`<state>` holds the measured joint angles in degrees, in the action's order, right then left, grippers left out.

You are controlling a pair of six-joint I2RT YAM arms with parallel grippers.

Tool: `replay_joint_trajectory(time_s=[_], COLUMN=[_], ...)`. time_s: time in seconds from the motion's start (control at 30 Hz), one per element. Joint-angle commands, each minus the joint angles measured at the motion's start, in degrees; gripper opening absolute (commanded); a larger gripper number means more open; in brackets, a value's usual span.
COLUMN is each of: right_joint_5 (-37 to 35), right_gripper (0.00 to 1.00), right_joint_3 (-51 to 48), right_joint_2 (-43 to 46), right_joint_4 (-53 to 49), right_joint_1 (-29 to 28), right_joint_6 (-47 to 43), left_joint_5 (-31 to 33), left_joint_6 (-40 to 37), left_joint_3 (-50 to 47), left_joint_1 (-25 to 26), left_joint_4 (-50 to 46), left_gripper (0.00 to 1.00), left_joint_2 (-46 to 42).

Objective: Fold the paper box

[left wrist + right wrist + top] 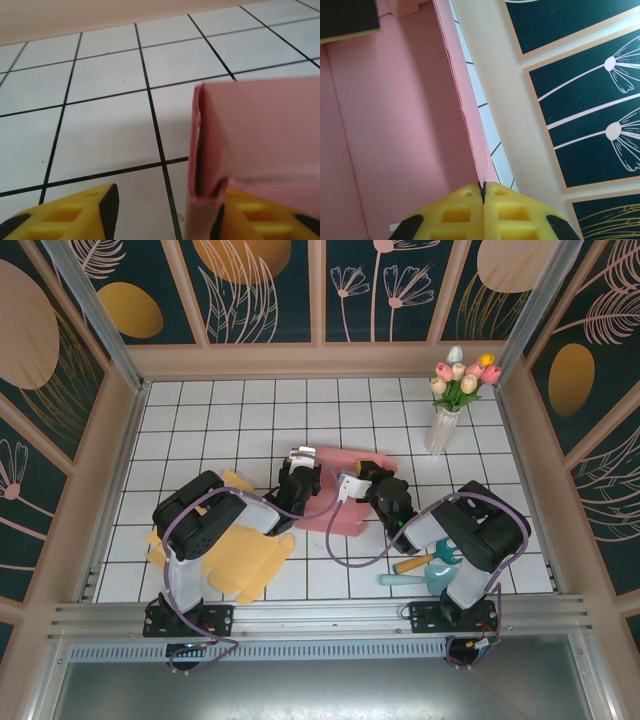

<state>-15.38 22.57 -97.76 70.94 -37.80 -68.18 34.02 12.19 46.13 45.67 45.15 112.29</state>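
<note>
Tiled counter (200, 410) lies open from 10 to 12 o'clock of your pink paper box (340, 458), which sits mid-counter. Your left jaws stand apart around its upright wall edge, and your right jaws are pinched together on another wall's rim.

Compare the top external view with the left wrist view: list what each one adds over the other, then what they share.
Top external adds: the tulip vase, the yellow sheet, the teal and orange tools, and the right gripper at the pink paper box. Left wrist adds: the left gripper seen close, jaws apart, with the box's doubled wall edge upright between them. Shared: the pink paper box and the white tiled table.
</note>
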Motion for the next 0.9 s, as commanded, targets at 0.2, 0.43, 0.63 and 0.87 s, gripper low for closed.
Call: replay_joint_trajectory(time_s=[0.2,0.43,0.63,0.87], right_joint_5=[-0.59,-0.65,-1.06,-0.8], right_gripper=[0.0,0.0,0.0,0.0], right_joint_3=[-1.14,-1.17,-1.21,-1.28], right_joint_2=[-0.91,-0.87,-0.9,-1.06], right_joint_4=[0.61,0.81,1.31,0.96], right_joint_1=[0.45,0.49,0.45,0.45], right_joint_6=[3.14,3.19,3.36,4.02], left_joint_5=[-0.93,10.5,15.71,4.16], left_joint_6=[0.16,3.0,2.7,-0.38], left_joint_3=[4.81,7.8,8.34,3.55], left_joint_1=[-0.49,-0.41,-0.46,-0.42], left_joint_4=[-5.08,-11.58,-13.78,-7.01], left_gripper=[0.5,0.12,0.07,0.4], left_joint_2=[3.95,5.48,6.65,2.48])
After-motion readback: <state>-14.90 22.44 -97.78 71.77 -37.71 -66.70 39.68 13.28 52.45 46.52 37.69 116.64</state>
